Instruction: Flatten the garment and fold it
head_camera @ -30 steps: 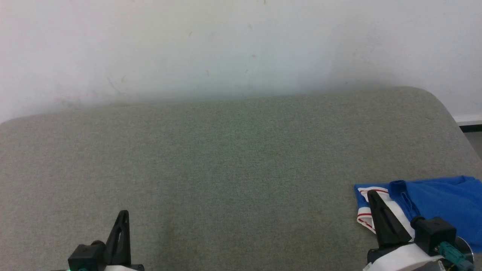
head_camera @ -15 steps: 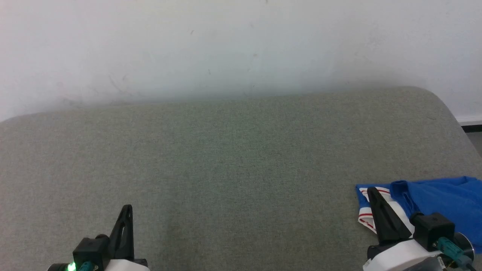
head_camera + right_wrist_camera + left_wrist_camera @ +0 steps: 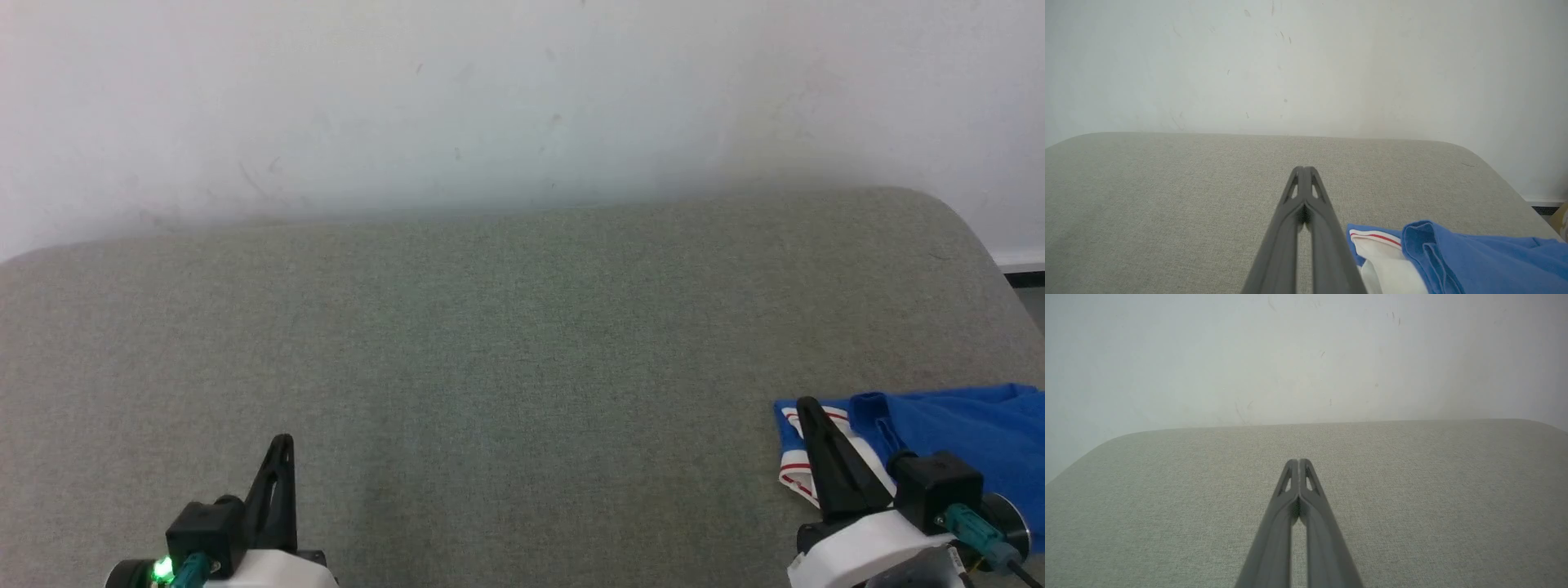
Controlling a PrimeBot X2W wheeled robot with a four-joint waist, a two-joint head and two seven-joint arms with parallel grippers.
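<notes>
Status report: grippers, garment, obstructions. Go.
Left gripper shut, empty, over cushion. Right gripper shut, empty, beside garment. Garment bunched at cushion's right edge, not flattened. Nothing between right gripper and garment.

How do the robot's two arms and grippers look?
Both the left gripper and the right gripper have long, dark, tapering fingers with triangular cut-outs near the tips. Each sits on a black block above a white wrist shell, with a teal connector plugged in. A green light glows by the left one.
</notes>
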